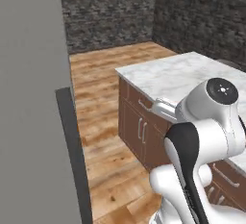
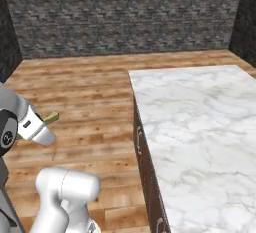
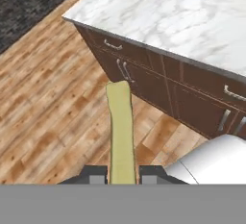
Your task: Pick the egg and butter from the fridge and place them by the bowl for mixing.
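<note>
At 9 o'clock in the left base view stands the fridge (image 1: pixel 29 98), a tall grey slab with a dark edge strip running down toward 6 o'clock. Wooden floor (image 1: pixel 103 136) lies between it and the marble-topped counter (image 1: pixel 182 74) at 3 o'clock, which has brown cabinet doors with pale handles below.

In the right base view the butter (image 2: pixel 51 118) pokes out as a small olive-yellow stub at 9 o'clock, above the floor and well apart from the counter.

In the hand view the gripper (image 3: pixel 122 172) sits at 6 o'clock, its 2 dark fingers (image 3: pixel 94 174) clamped on the butter's near end. The stick extends toward 12 o'clock, its far tip in line with the cabinet doors (image 3: pixel 144 81).
</note>
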